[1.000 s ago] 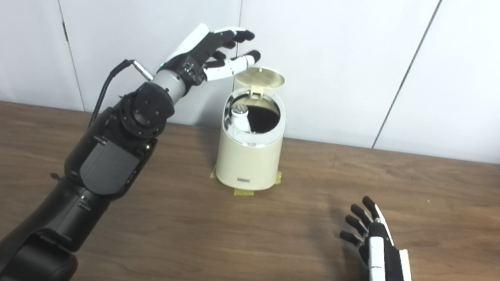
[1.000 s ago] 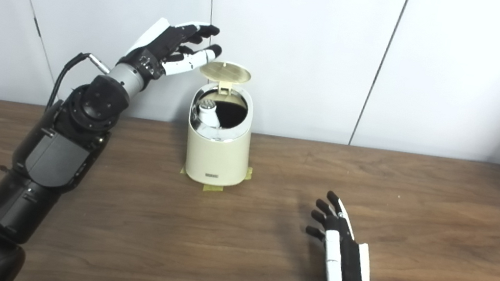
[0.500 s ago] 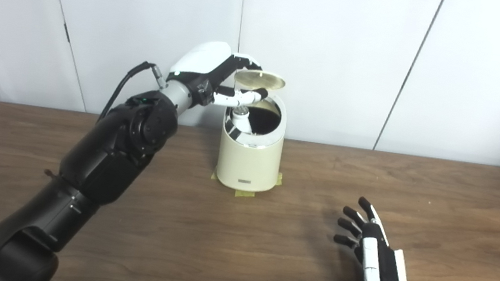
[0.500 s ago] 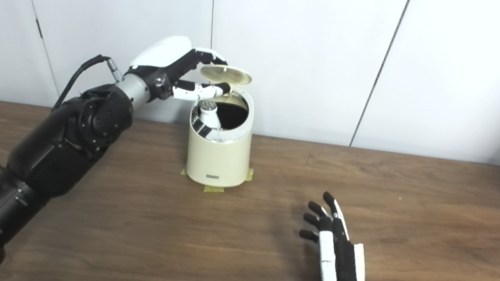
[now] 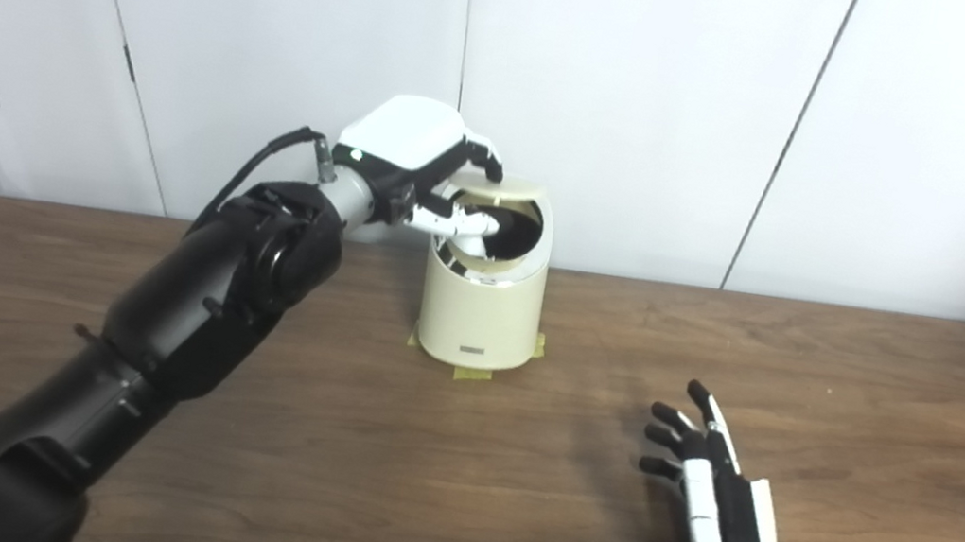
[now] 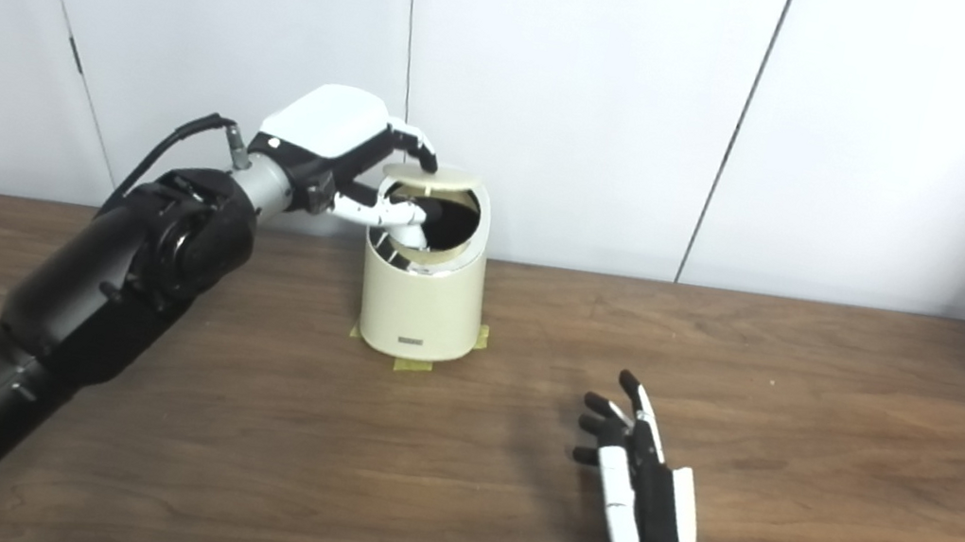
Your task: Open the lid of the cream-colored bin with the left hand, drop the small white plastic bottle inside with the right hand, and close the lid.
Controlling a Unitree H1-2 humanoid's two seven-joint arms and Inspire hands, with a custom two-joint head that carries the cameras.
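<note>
The cream-colored bin [image 5: 481, 309] stands at the back middle of the table. Its round lid [image 5: 509, 188] is tilted low over the opening, part open. My left hand [image 5: 411, 144] is at the bin's top left. Its fingers [image 5: 487, 164] press on top of the lid and its thumb [image 5: 463, 222] reaches under the lid into the opening, so the lid sits between them. The small white bottle [image 5: 474, 251] is inside the bin, mostly hidden by the thumb. My right hand [image 5: 710, 511] hovers open and empty above the table at the front right.
Yellow tape [image 5: 472, 371] marks the bin's foot on the brown wooden table [image 5: 323, 439]. A white panelled wall [image 5: 661, 97] stands right behind the bin. My left forearm [image 5: 200, 305] crosses the left side of the table.
My left hand has come down from beside the raised lid onto it, and the lid has swung down toward the opening. My right hand has drawn slightly back and left.
</note>
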